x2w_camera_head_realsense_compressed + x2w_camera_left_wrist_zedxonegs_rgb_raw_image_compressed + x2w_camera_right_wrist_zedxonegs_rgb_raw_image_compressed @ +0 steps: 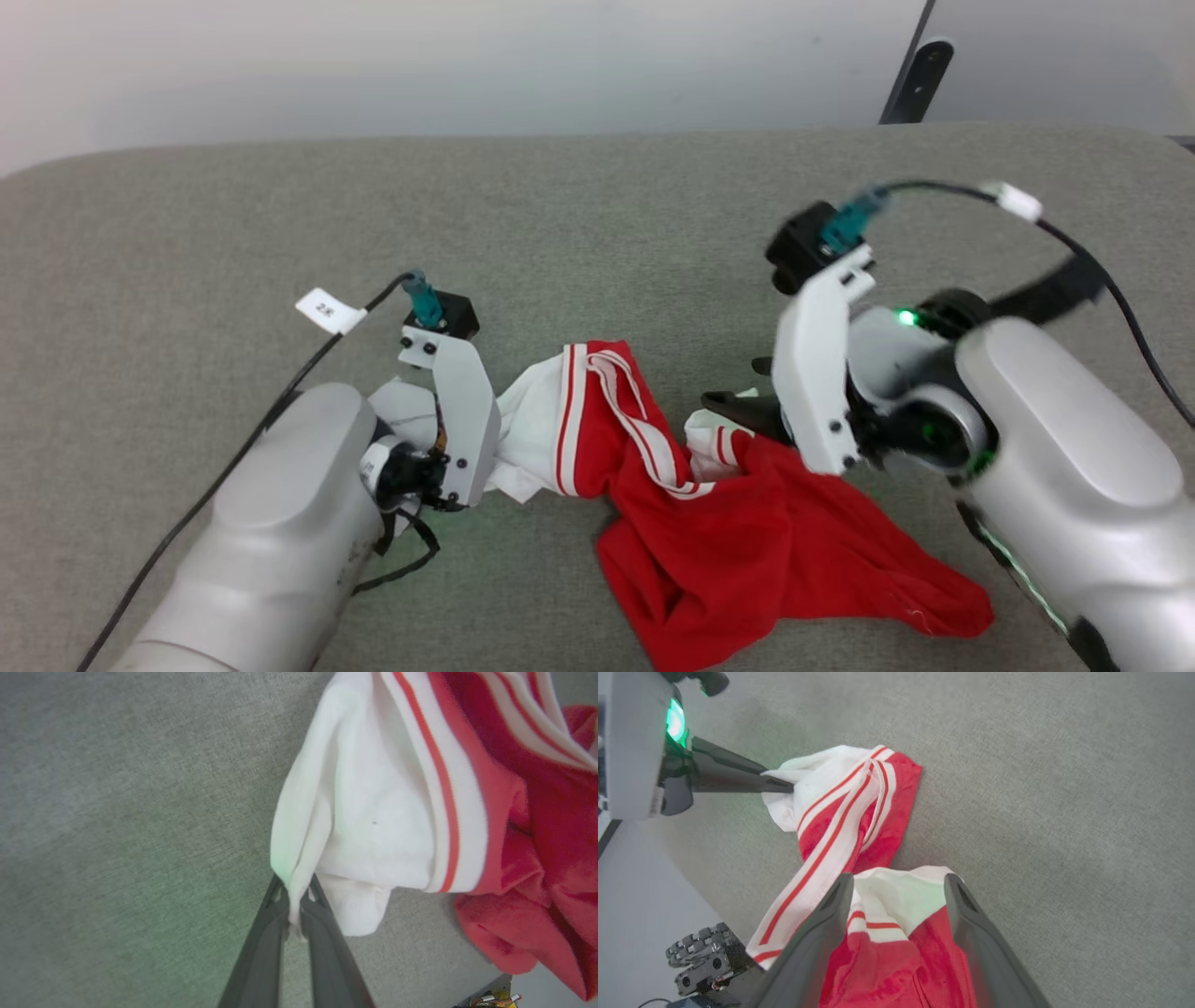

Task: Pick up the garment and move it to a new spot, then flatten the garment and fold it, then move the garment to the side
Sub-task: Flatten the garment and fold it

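Observation:
The garment (pixel 738 541), red with white-and-red striped trim, lies crumpled on the grey padded table (pixel 560 215), its white part stretched to the left. In the left wrist view my left gripper (pixel 294 893) is shut on a pinched edge of that white fabric (pixel 373 812). Seen from the right wrist, its dark fingers (pixel 775 783) come in from the left onto the white cloth. My right gripper (pixel 899 882) stands open with its fingers on either side of a white-and-red fold of the garment (pixel 896 905). In the head view its dark fingers (pixel 738 406) reach left at the garment's upper right edge.
A black pole (pixel 920 79) leans at the back right against the pale wall. A cable with a white tag (pixel 329 311) runs along my left arm, another cable (pixel 1074 243) loops over my right arm. Dark equipment (pixel 705 956) sits beyond the table edge.

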Robot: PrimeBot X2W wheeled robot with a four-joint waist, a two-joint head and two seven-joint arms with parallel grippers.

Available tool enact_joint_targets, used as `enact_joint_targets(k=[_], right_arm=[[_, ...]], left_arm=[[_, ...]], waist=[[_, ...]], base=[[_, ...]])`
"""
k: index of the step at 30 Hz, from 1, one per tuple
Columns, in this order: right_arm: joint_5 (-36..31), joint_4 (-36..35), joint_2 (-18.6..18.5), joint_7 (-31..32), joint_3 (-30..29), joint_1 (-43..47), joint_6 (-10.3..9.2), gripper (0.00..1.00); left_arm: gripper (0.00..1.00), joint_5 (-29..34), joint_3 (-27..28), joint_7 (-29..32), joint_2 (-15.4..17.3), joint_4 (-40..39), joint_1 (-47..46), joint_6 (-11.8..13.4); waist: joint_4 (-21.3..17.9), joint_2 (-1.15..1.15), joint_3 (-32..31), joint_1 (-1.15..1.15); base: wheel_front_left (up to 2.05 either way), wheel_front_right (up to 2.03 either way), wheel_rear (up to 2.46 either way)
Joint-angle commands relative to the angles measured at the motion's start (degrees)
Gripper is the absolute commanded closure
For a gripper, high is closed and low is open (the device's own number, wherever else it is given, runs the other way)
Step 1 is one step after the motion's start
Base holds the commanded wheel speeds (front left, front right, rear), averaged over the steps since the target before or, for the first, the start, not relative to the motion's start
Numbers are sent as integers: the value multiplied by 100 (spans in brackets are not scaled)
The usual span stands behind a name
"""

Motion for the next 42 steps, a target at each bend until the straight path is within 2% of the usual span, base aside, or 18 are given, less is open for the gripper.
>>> enact_joint_targets(k=[1,6,12,13,14,15,16,22,28,34,42], right_arm=[[-39,151,61,205,53,-159,-4,0],[-115,592,260,887,247,-498,-4,0],[-371,1081,446,1223,447,-697,-4,0],[-414,1164,475,1219,466,-710,-4,14],[-477,1226,487,1182,496,-745,-4,61],[-523,1283,500,1166,550,-764,-5,88],[-552,1348,517,1173,590,-767,-4,100],[-518,1537,544,1010,493,-926,-5,100],[-317,1605,332,752,117,-991,-4,100],[-218,1721,48,361,-454,-874,-4,100],[-247,1963,-149,-291,-1308,-752,-4,100]], left_arm=[[100,-53,-51,-39,-3,28,-66,-15],[100,-193,-209,-132,-61,88,-194,-16],[100,-354,-391,-248,-113,169,-366,-15],[100,-377,-421,-264,-123,183,-383,-15],[100,-410,-452,-287,-135,195,-405,-16],[100,-434,-484,-301,-141,208,-430,-15],[100,-469,-516,-321,-142,218,-442,-15],[100,-640,-692,-427,-95,319,-471,-16],[100,-731,-753,-631,80,443,-597,-16],[100,-778,-795,-899,270,560,-742,-15],[100,-760,-823,-1168,495,684,-1034,-15]], waist=[[54,0,42,0],[174,0,136,0],[320,0,249,0],[343,0,262,0],[365,0,275,0],[383,0,286,0],[398,0,291,0],[483,0,200,0],[505,0,8,0],[502,0,-203,0],[523,0,-530,0]], base=[[0,0,0],[0,0,0],[0,0,0],[0,0,0],[0,0,0],[0,0,0],[0,0,0],[0,0,0],[0,0,0],[0,0,0],[0,0,0]])
